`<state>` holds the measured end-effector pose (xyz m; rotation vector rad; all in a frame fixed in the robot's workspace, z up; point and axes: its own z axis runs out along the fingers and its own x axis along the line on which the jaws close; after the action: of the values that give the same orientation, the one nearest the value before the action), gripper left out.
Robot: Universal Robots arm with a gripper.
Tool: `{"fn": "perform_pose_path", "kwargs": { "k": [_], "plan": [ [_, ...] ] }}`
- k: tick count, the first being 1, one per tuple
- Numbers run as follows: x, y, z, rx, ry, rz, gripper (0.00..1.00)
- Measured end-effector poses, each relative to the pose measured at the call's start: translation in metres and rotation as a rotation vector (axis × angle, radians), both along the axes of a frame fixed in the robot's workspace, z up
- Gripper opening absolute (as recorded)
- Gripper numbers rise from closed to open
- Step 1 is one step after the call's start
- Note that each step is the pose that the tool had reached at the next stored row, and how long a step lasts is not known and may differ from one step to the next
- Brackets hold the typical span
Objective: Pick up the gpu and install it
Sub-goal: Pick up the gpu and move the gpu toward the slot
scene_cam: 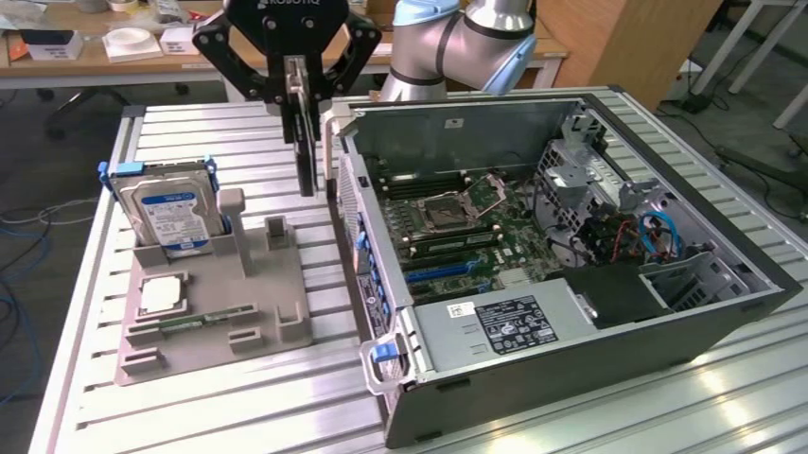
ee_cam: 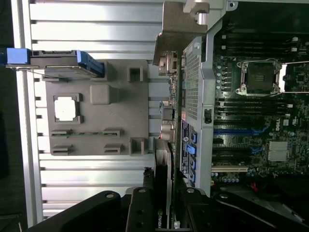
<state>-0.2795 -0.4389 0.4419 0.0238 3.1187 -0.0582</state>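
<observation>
The gpu (scene_cam: 305, 161) hung upright, long axis straight down from my gripper (scene_cam: 298, 99), whose jaws were clamped on its upper edge, just outside the open computer case (scene_cam: 531, 397); the motherboard (scene_cam: 486, 222) lay to the exterior view's right

Matt black hand (scene_cam: 305, 104), ribbed metal table (scene_cam: 227, 416)

Gpu (scene_cam: 305, 175) hangs upright, edge-on in ext. view, pinched at its top by gripper (scene_cam: 301, 118). It's up in the air just beside the open pc case (scene_cam: 657, 331), btwn case and grey parts holder (scene_cam: 272, 317). Wrist view: black shroud w/ logo, thin green board edge, silver end bracket.
</observation>
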Motion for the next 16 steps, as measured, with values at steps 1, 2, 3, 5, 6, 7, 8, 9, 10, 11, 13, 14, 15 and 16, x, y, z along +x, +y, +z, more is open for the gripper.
{"fn": "perform_pose_path", "kwargs": {
  "k": [1, 2, 3, 5, 6, 7, 8, 9, 10, 11, 13, 14, 15, 16],
  "plan": [
    [0.0000, 0.0000, 0.0003, 0.0002, 0.0000, 0.000, 0.27],
    [0.0000, 0.0000, 0.0006, 0.0002, 0.0000, 0.000, 0.27],
    [0.0000, 0.0000, 0.0010, 0.0001, 0.0001, 0.000, 0.27],
    [0.0000, 0.0000, 0.0016, 0.0002, 0.0000, 0.000, 0.27],
    [0.0000, 0.0000, 0.0019, 0.0002, 0.0000, 0.000, 0.27],
    [0.0000, 0.0000, 0.0021, 0.0003, -0.0001, 0.000, 0.27],
    [0.0000, 0.0000, 0.0024, 0.0004, 0.0000, 0.000, 0.27],
    [0.0000, 0.0000, 0.0026, 0.0005, 0.0000, 0.000, 0.27],
    [0.0000, 0.0000, 0.0029, 0.0005, 0.0000, 0.000, 0.27],
    [0.0000, 0.0000, 0.0031, 0.0005, 0.0000, 0.000, 0.27],
    [0.0000, 0.0000, 0.0037, 0.0004, 0.0001, 0.000, 0.27],
    [0.0000, 0.0000, 0.0039, 0.0006, 0.0000, 0.000, 0.27],
    [0.0000, 0.0000, 0.0042, 0.0006, -0.0001, 0.000, 0.27],
    [0.0000, 0.0000, 0.0044, 0.0006, 0.0000, 0.000, 0.27]
  ]
}}
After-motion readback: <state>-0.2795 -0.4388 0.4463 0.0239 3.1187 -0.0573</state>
